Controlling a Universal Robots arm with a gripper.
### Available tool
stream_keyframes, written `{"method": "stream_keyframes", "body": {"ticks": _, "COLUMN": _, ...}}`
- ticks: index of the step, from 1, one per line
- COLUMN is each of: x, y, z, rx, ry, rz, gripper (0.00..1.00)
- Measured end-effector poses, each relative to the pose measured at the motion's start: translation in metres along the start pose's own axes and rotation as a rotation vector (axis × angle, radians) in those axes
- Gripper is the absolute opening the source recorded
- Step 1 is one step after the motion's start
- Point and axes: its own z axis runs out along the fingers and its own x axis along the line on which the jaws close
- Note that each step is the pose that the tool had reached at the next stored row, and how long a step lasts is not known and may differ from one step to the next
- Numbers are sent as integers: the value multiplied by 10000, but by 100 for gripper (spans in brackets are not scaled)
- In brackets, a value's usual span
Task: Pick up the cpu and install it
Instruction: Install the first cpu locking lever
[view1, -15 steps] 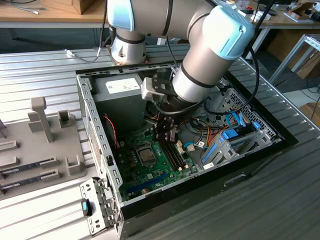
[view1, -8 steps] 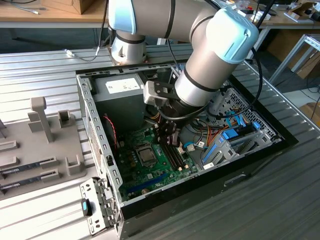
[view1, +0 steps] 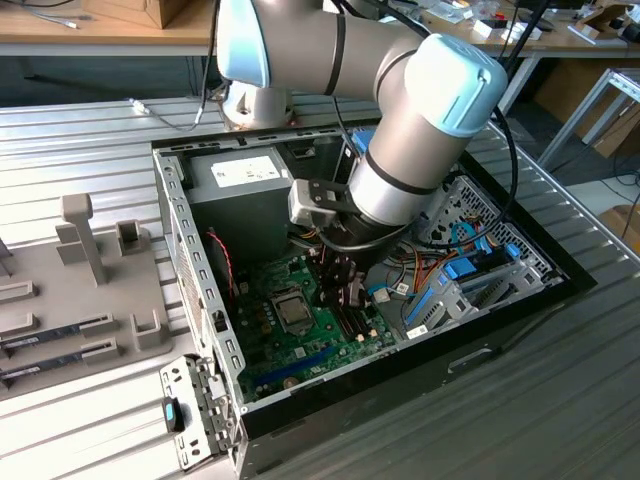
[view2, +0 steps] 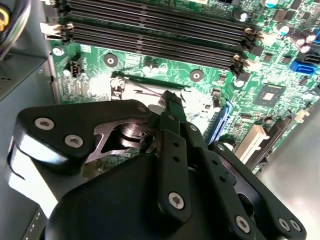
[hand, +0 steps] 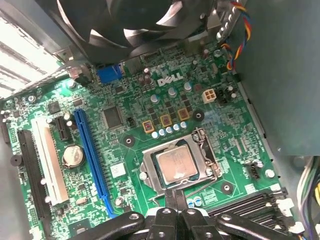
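Gripper (hand: 175, 196) fingers are seen pressed together, empty, just beside the socket's edge on the green motherboard (hand: 230, 125). Seated in that metal socket frame (hand: 150, 175), the cpu (hand: 175, 165) is shown silvery and flat, inside the open computer case (view1: 190, 260).

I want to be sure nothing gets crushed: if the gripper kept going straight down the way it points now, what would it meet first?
Probably the socket frame's near edge, just beside the cpu seated in it. In the first wrist view the gripper points at that edge; how far above it the tips are is unclear.
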Motion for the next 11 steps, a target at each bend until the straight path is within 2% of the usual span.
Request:
{"method": "stream_keyframes", "body": {"ticks": 4, "x": -4, "y": -11, "z": 41, "rx": 45, "ry": 129, "rz": 24, "gripper": 11}}
{"method": "stream_keyframes", "body": {"ticks": 6, "x": -7, "y": -19, "z": 73, "rx": 81, "ry": 233, "rz": 44, "gripper": 11}}
{"method": "stream_keyframes", "body": {"ticks": 9, "x": -9, "y": -26, "z": 99, "rx": 114, "ry": 328, "rz": 63, "gripper": 11}}
{"method": "stream_keyframes", "body": {"ticks": 11, "x": -13, "y": -39, "z": 129, "rx": 128, "ry": 369, "rz": 68, "gripper": 11}}
